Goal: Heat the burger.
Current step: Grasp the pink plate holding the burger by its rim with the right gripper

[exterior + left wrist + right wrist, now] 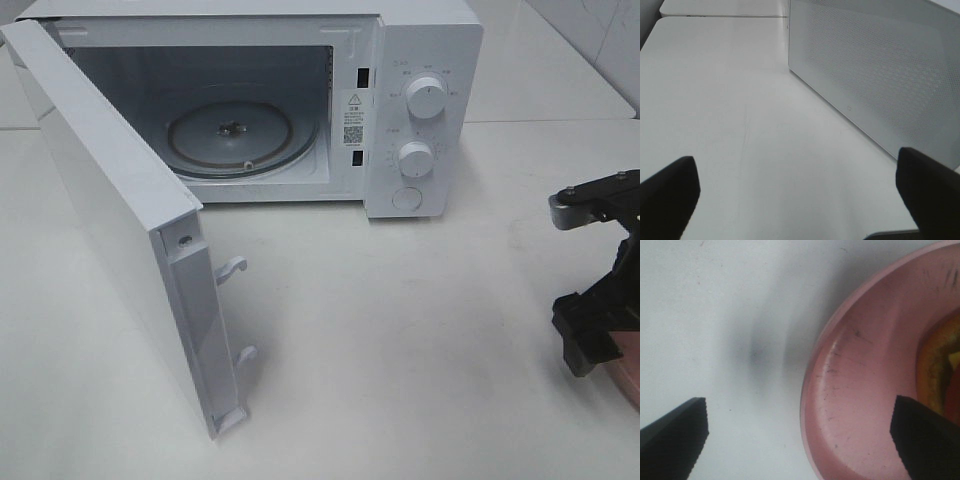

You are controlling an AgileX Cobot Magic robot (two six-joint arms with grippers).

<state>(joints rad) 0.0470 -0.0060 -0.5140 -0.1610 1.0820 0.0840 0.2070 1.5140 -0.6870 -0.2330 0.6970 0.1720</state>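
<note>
1 microwave (pixel 455 60) has 2 knobs (pixel 427 100); 1 plate (pixel 860 390) holds 1 burger (pixel 936 369).

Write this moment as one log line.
microwave door: open; right pincer: open over pink plate rim; burger: on plate; left pincer: open

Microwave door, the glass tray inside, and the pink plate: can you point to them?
microwave door (pixel 110 195), high camera view, on its big white side.
glass tray (pixel 200 145), high camera view, on its left part.
pink plate (pixel 860 390), right wrist view, on its sloping inside.
</note>
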